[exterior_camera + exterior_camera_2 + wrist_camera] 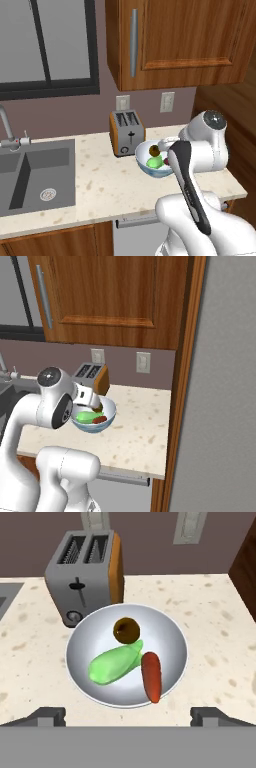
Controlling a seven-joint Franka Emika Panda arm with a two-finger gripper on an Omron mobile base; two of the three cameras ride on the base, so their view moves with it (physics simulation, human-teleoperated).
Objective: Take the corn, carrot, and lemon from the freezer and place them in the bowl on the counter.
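Beige speckled desk (pixel 210 642) carried the bowl (pixel 80 642) just in front of the toaster (pixel 85 567). Corn (pixel 112 664), carrot (pixel 151 676) and lemon (pixel 126 630) all lay inside; job looked complete! Tool (pixel 127 716) hovered above, tips spread, pinching nothing.

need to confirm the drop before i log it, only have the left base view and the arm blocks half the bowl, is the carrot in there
Observer: Yes. In the hand view the carrot lies inside the bowl, beside the corn.
Operator: lemon too
Observer: Yes, the lemon sits in the bowl on the toaster side, apart from the carrot.
Operator: gripper still holding anything
Observer: No. The gripper is open above the bowl, fingertips wide apart with nothing between them.
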